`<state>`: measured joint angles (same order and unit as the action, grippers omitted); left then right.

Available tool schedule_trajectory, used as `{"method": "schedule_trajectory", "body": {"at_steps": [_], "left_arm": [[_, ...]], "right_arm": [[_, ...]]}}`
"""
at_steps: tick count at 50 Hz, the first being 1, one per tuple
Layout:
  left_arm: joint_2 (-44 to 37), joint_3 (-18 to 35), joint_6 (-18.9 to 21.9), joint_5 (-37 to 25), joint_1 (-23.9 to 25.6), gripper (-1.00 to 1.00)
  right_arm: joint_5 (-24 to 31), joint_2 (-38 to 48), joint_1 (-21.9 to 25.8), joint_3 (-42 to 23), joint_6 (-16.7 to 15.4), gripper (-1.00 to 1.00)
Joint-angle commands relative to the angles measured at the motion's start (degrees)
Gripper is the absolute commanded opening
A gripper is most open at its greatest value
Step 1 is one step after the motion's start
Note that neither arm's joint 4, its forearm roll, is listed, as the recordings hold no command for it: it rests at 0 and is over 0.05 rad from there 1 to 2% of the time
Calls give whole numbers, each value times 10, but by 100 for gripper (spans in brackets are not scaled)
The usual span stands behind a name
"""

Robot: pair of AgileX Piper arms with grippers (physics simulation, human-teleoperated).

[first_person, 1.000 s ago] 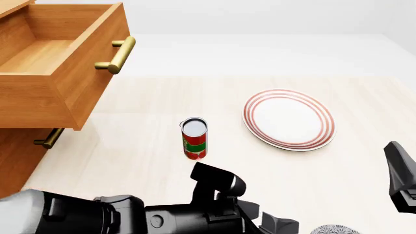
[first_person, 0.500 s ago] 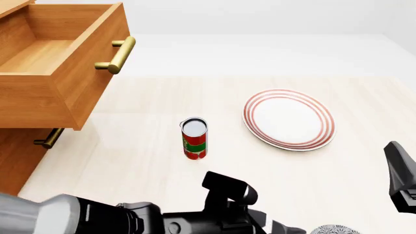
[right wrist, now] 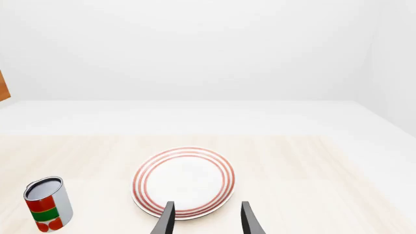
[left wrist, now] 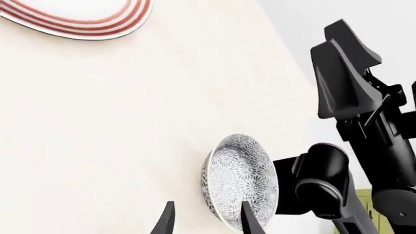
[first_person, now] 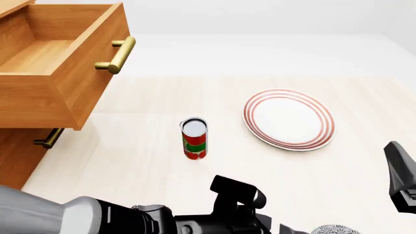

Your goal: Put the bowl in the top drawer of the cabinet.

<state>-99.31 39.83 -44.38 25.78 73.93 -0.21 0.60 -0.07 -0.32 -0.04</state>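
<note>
My left arm has slid right along the near edge of the desk (first_person: 130,161), toward the bowl (left wrist: 239,179). My left fingers (left wrist: 202,220) are wide, holding nothing. I should straddle its rim, then squeeze gently.

The bowl (left wrist: 240,180) is round and deep, white with a dense blue-grey leafy pattern inside and outside; it sits on the table at the near edge, so the front view shows only a small part of its rim. The top drawer (first_person: 62,73) of the light-brown wooden cabinet (first_person: 19,156) is pulled open, its inside empty, with a brass bar handle on its front.
</note>
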Motion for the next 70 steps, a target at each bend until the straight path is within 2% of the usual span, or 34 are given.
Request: {"method": "schedule_trajectory", "body": {"at_steps": [1,16,70], "left_arm": [[-20,8,-4,5,1,100],[-56,18,-9,19,1,100],[-119,71,-22,13,23,100]], "right_arm": [[0,0,0,0,0,100],[0,0,0,0,0,100],[0,0,0,0,0,100]]}}
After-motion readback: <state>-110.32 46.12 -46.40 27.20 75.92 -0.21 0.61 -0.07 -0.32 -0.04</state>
